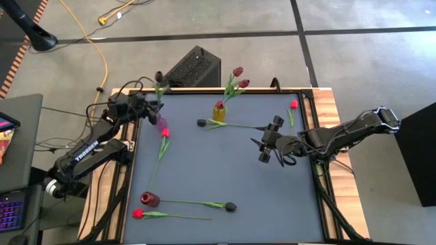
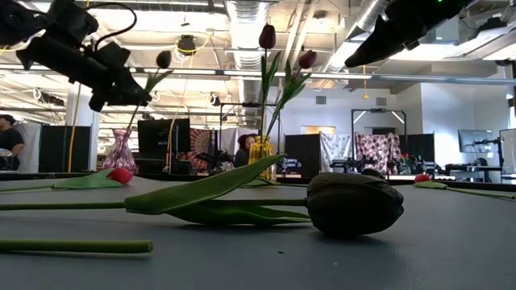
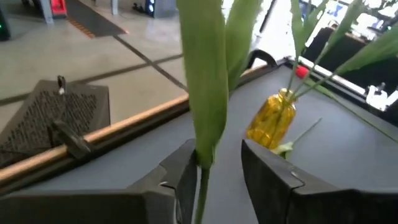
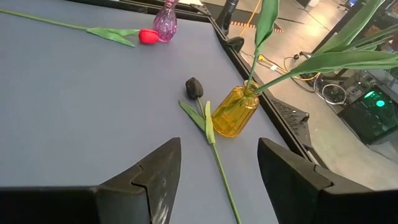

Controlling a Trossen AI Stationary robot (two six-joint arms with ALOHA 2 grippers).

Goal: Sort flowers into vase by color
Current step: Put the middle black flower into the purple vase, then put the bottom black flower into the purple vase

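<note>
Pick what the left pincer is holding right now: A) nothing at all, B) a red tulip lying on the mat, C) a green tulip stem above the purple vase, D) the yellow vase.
A: in the left wrist view the left pincer is open around a flower stem with long green leaves, and the high view places it over the purple vase; the yellow vase stands apart from it.

Dark arms [image 1: 88, 146] — white "TROSSEN" lettering
</note>
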